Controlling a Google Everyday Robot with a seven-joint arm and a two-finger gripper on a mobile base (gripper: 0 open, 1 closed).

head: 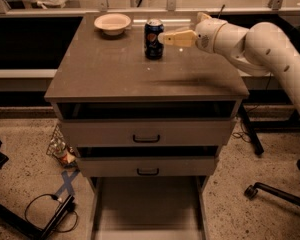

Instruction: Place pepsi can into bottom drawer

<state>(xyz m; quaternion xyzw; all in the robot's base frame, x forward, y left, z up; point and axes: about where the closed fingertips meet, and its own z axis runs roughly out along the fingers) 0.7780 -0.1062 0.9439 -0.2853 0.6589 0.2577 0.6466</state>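
Camera view: cabinet top (140, 71) seen from front & above. pepsi can (153, 39) stands upright on it at approx 12 o'clock from the top's centre, toward the back edge. Cream bowl (112, 23) sits at 11 o'clock, near the back-left corner, apart from the can. Gripper (171, 38) is at 3 o'clock of the can, level w/ its upper half, pointing left; its tip meets the can's right edge in this view, real contact can't be told. The gripper is wide open. White arm (270, 49) runs off to 3–4 o'clock, over the cabinet's right side. Below the top, 2 upper drawers w/ black handles: top drawer (146, 133) & middle drawer (147, 167), each w/ a dark gap above its front. bottom drawer (147, 204) at 6 o'clock, pulled well out toward the camera, flat floor & low side walls showing. Can is on the top, not in the drawer. Floor: blue tape X (67, 181) at 8 o'clock, chair base (275, 191) at 4 o'clock.
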